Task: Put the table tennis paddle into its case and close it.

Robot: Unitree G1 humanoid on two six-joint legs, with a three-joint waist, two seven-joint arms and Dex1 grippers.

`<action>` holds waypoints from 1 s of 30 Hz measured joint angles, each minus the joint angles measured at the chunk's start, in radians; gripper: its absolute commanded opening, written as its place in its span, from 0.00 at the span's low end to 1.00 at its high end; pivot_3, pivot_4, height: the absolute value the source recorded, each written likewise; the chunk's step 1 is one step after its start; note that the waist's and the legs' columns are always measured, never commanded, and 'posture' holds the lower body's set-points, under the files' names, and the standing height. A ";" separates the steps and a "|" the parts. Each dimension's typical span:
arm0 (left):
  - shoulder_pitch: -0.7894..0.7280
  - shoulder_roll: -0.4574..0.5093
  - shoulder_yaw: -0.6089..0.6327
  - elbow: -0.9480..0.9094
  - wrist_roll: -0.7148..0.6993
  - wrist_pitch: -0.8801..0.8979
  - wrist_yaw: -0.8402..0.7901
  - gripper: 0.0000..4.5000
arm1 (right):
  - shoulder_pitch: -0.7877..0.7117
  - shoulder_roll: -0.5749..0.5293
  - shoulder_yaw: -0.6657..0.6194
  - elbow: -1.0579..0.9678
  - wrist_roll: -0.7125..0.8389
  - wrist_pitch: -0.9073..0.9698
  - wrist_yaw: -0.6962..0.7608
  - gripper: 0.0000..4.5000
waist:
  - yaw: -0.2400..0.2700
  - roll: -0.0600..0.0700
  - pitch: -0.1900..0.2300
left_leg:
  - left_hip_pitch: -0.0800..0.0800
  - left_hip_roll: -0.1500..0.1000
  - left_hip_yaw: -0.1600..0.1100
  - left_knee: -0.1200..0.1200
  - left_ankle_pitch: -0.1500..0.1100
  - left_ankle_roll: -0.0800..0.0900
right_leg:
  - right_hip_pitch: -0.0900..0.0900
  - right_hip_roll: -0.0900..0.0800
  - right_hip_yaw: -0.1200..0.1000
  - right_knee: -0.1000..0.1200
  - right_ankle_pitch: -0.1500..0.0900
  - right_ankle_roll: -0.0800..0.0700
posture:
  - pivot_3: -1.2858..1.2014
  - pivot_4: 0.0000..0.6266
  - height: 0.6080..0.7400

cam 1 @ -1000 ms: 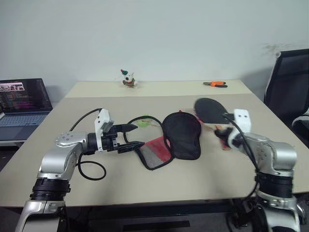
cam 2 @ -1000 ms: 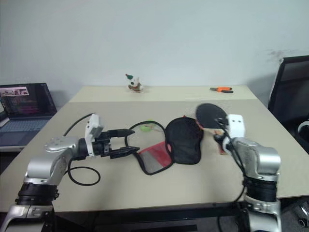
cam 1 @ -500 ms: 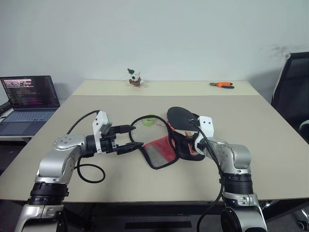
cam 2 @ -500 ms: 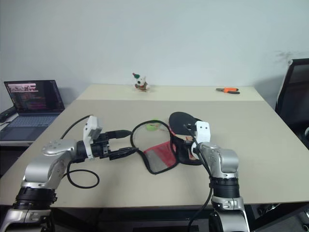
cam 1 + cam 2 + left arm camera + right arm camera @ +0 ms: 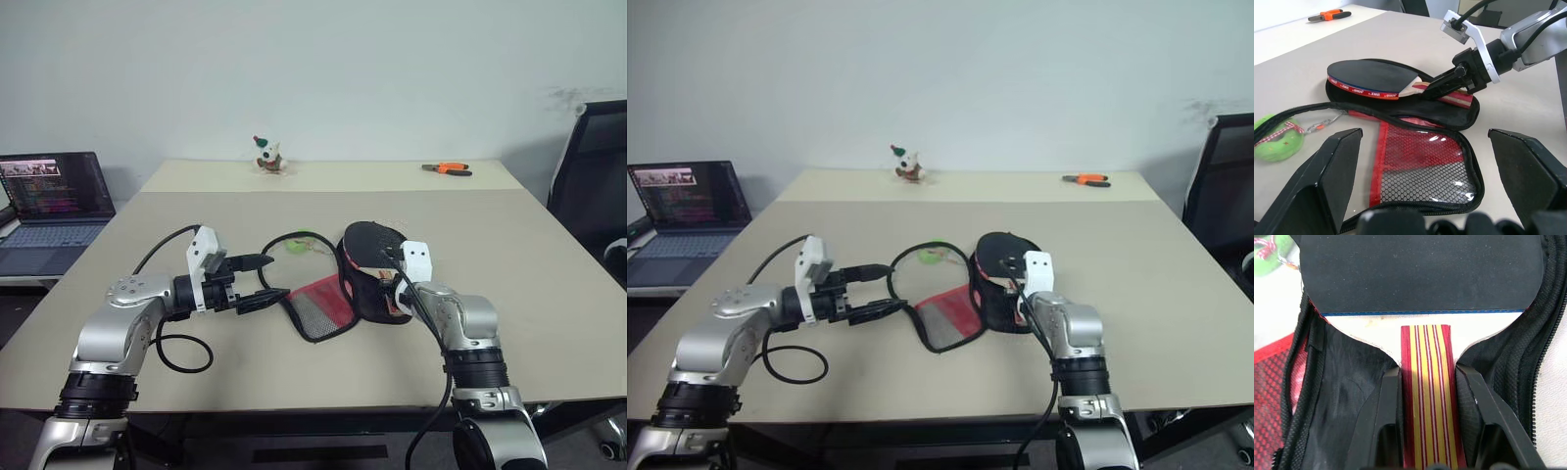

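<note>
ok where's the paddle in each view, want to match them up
Left eye: table tennis paddle right of centre, over the case.
Right eye: centre.
Left wrist: upper middle, black face up.
Right wrist: blade across the top, handle between the right gripper fingers.
Shared landmark: the green toy beside the case.

Right tool (image 5: 1426, 382) clamped on paddle (image 5: 1420, 279) handle, over the open case (image 5: 1347, 396).

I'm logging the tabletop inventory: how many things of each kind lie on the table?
Table tennis paddle: 1
Case: 1
Green pull: 1
Orange pliers: 1
Small figurine: 1
Total: 5
</note>
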 measured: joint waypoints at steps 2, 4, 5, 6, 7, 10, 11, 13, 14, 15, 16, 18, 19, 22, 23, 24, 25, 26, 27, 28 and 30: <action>0.000 0.000 0.000 0.000 0.000 0.000 0.000 1.00 | 0.002 0.000 0.004 0.000 -0.006 -0.001 -0.002 0.32 | 0.000 0.000 0.000 | 0.000 0.000 0.000 0.001 0.000 0.000 | 0.000 0.000 0.000 0.001 0.000 0.000 | 0.52 0.24 1.00; 0.000 0.001 0.000 0.000 0.000 0.000 0.000 1.00 | 0.003 0.002 0.005 0.000 -0.007 -0.002 -0.007 0.44 | 0.000 0.000 0.000 | 0.000 0.000 0.000 0.001 0.000 0.000 | 0.000 0.000 0.000 0.001 0.000 0.000 | 0.52 0.24 1.00; 0.000 0.002 0.000 0.000 0.000 0.000 0.000 1.00 | 0.004 0.002 0.005 0.000 -0.007 -0.002 -0.008 0.50 | 0.000 0.000 0.000 | 0.000 0.000 0.000 0.001 0.000 0.000 | 0.000 0.000 0.000 0.001 0.000 0.000 | 0.52 0.24 1.00; 0.000 0.002 0.001 0.000 0.000 0.000 0.000 1.00 | 0.004 0.003 0.005 0.000 -0.007 -0.002 -0.008 0.58 | 0.000 0.000 0.000 | 0.000 0.000 0.000 0.001 0.000 0.000 | 0.000 0.000 0.000 0.002 0.000 0.000 | 0.52 0.24 1.00; 0.000 0.002 0.001 0.000 0.000 0.000 0.000 1.00 | 0.004 0.003 0.005 0.000 -0.007 -0.002 -0.010 0.66 | 0.000 0.000 0.000 | 0.000 0.000 0.000 0.001 0.000 0.000 | 0.000 0.000 0.000 0.002 0.000 0.000 | 0.52 0.24 1.00; 0.000 0.002 0.001 0.000 0.000 0.000 0.001 1.00 | 0.004 0.003 0.007 -0.002 -0.008 -0.003 -0.016 0.89 | 0.000 0.000 0.000 | 0.000 0.000 0.000 0.001 0.000 0.000 | 0.000 0.000 0.000 0.002 0.000 0.000 | 0.52 0.24 1.00; 0.000 0.002 0.002 0.000 0.000 0.000 0.001 1.00 | 0.004 0.003 0.011 -0.007 -0.007 -0.003 -0.015 0.97 | 0.000 0.000 0.000 | 0.000 0.000 0.000 0.001 0.000 0.000 | 0.000 0.000 0.000 0.002 0.000 0.000 | 0.52 0.24 1.00; 0.006 0.003 0.005 0.000 0.000 0.000 0.005 1.00 | 0.012 0.000 0.024 -0.042 -0.002 0.002 0.002 0.99 | 0.000 0.000 0.000 | 0.000 0.000 0.000 0.001 0.000 0.000 | 0.000 0.000 0.000 0.002 0.000 0.000 | 0.52 0.24 1.00; 0.011 0.003 0.010 0.000 0.000 0.000 0.011 1.00 | 0.021 -0.008 0.038 -0.077 0.007 0.013 0.021 0.99 | 0.000 0.000 0.000 | 0.000 0.000 0.000 0.001 0.000 0.000 | 0.000 0.000 0.000 0.002 0.000 0.000 | 0.52 0.24 1.00; 0.016 0.003 0.013 0.001 0.002 0.000 0.021 1.00 | 0.031 -0.023 0.051 -0.115 0.021 0.027 0.050 0.99 | 0.001 0.000 0.000 | 0.000 0.000 -0.001 0.001 0.000 0.000 | 0.000 0.000 0.000 0.002 0.000 0.000 | 0.52 0.24 1.00; 0.020 0.003 0.017 0.003 0.006 -0.002 0.034 1.00 | 0.043 -0.058 0.081 -0.179 0.047 0.048 0.100 0.99 | 0.001 0.000 0.000 | 0.000 0.000 -0.001 0.001 0.000 0.000 | 0.000 0.000 -0.001 0.002 0.000 0.000 | 0.52 0.24 1.00; 0.023 0.003 0.020 0.011 0.019 -0.005 0.061 1.00 | 0.048 -0.127 0.132 -0.300 0.093 0.080 0.188 0.99 | 0.001 0.000 0.000 | 0.000 0.000 -0.001 0.002 0.000 0.000 | 0.000 0.000 -0.001 0.002 0.000 0.000 | 0.52 0.24 1.00; 0.026 0.005 0.021 0.014 0.025 -0.006 0.070 1.00 | 0.048 -0.157 0.137 -0.358 0.121 0.097 0.230 0.99 | 0.001 0.000 0.000 | 0.000 0.000 -0.001 0.002 0.000 0.000 | 0.000 0.000 -0.001 0.001 0.000 0.000 | 0.52 0.24 1.00; 0.046 0.018 0.018 0.032 0.038 -0.006 0.076 1.00 | 0.047 -0.269 0.121 -0.472 0.235 0.145 0.371 0.99 | 0.002 0.000 0.000 | 0.000 0.000 -0.001 0.002 0.000 0.000 | 0.000 0.000 -0.001 0.001 0.000 0.000 | 0.52 0.24 1.00; 0.050 0.025 0.016 0.047 0.049 -0.006 0.078 0.96 | 0.046 -0.311 0.111 -0.494 0.262 0.150 0.411 1.00 | 0.002 0.000 0.000 | 0.000 0.000 -0.001 0.002 0.000 0.000 | 0.000 0.000 -0.002 0.001 0.000 0.000 | 0.52 0.24 1.00; 0.047 0.032 0.012 0.071 0.068 -0.007 0.088 0.91 | 0.042 -0.360 0.097 -0.509 0.292 0.153 0.455 1.00 | 0.002 0.000 0.000 | 0.000 -0.001 -0.002 0.002 0.000 0.000 | 0.001 0.000 -0.002 0.001 0.000 0.000 | 0.52 0.24 1.00; 0.042 0.041 0.003 0.106 0.096 -0.009 0.099 0.86 | 0.034 -0.409 0.079 -0.518 0.321 0.155 0.500 1.00 | 0.003 0.000 0.000 | 0.000 -0.001 -0.001 0.002 0.000 0.000 | 0.001 0.000 -0.002 0.002 0.000 0.000 | 0.52 0.24 1.00; 0.038 0.047 -0.004 0.133 0.115 -0.012 0.107 0.78 | 0.030 -0.439 0.066 -0.525 0.337 0.155 0.527 1.00 | 0.003 0.000 0.000 | 0.000 -0.001 -0.002 0.002 0.000 0.000 | 0.001 0.000 -0.002 0.002 0.000 0.000 | 0.52 0.24 1.00; 0.032 0.048 -0.020 0.165 0.143 -0.026 0.113 0.70 | 0.026 -0.477 0.054 -0.531 0.361 0.155 0.562 1.00 | 0.003 0.000 0.000 | 0.000 -0.002 -0.002 0.003 0.000 0.000 | 0.001 0.000 -0.002 0.002 0.000 0.000 | 0.52 0.24 1.00; 0.026 0.049 -0.039 0.198 0.170 -0.037 0.115 0.62 | 0.025 -0.520 0.052 -0.538 0.384 0.155 0.600 1.00 | 0.003 0.000 0.000 | 0.000 -0.002 -0.002 0.003 0.000 0.000 | 0.001 0.000 -0.002 0.002 0.000 0.000 | 0.52 0.24 1.00; 0.011 0.044 -0.068 0.257 0.210 -0.053 0.123 0.46 | 0.026 -0.583 0.049 -0.543 0.415 0.153 0.657 1.00 | 0.003 -0.001 0.000 | 0.000 -0.002 -0.002 0.003 0.000 0.000 | 0.001 0.000 -0.002 0.001 0.000 0.000 | 0.52 0.24 1.00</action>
